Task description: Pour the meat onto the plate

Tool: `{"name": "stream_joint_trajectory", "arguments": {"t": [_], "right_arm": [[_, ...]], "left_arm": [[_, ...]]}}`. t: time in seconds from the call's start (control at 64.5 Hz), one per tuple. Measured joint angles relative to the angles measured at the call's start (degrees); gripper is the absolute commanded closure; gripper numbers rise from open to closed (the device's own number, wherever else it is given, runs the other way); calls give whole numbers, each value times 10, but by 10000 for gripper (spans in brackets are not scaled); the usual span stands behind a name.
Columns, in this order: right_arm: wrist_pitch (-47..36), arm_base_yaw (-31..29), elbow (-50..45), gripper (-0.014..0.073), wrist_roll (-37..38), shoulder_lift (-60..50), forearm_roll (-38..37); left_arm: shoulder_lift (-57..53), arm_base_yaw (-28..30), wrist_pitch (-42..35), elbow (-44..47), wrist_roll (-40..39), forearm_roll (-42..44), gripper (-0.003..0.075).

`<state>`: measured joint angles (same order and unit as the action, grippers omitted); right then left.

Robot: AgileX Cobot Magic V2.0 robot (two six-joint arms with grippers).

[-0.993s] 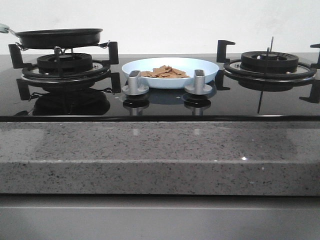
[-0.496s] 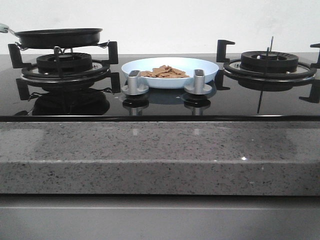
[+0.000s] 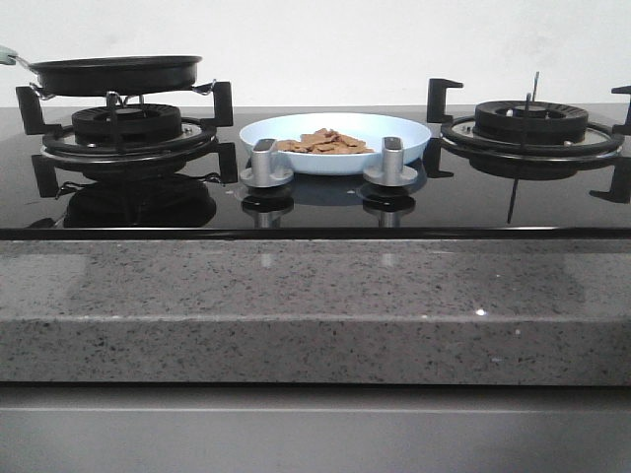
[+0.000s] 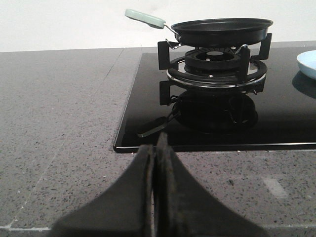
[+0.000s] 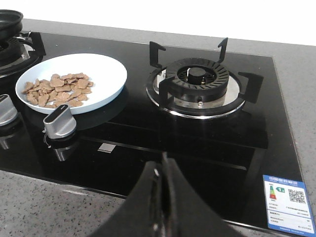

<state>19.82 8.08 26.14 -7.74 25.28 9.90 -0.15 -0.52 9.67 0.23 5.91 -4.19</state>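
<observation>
The pale-blue plate [image 3: 394, 133] sits on the black glass hob between the two burners, with a heap of light-brown meat pieces [image 3: 323, 142] in it; both also show in the right wrist view, the plate [image 5: 106, 71] and the meat [image 5: 58, 90]. The black frying pan [image 3: 116, 74] with a pale-green handle rests on the left burner, also seen in the left wrist view [image 4: 222, 30]. My left gripper [image 4: 155, 148] is shut and empty over the grey counter, short of the hob's front left corner. My right gripper [image 5: 163, 170] is shut and empty over the hob's front edge, near the right burner. Neither gripper shows in the front view.
Two silver knobs [image 3: 264, 163] [image 3: 391, 161] stand in front of the plate. The right burner [image 3: 530, 123] with black pan supports is bare. A speckled grey stone counter [image 3: 315, 296] surrounds the hob. An energy label [image 5: 289, 201] sticks to the hob's front right corner.
</observation>
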Motion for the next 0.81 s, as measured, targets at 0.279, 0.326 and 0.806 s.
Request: {"name": "stream_joint_trajectory", "arguments": {"t": [0.279,0.326,0.806], "right_arm": [[-89,-14,-62,654,0,-33,0],[-110,-27,-91,654,1,-58,0],[-120,-81,-276,654,43,-257,0]], "left_arm": [[0,0,0,0,0,0,741],[0,0,0,0,0,0,741],[0,0,0,0,0,0,741]]}}
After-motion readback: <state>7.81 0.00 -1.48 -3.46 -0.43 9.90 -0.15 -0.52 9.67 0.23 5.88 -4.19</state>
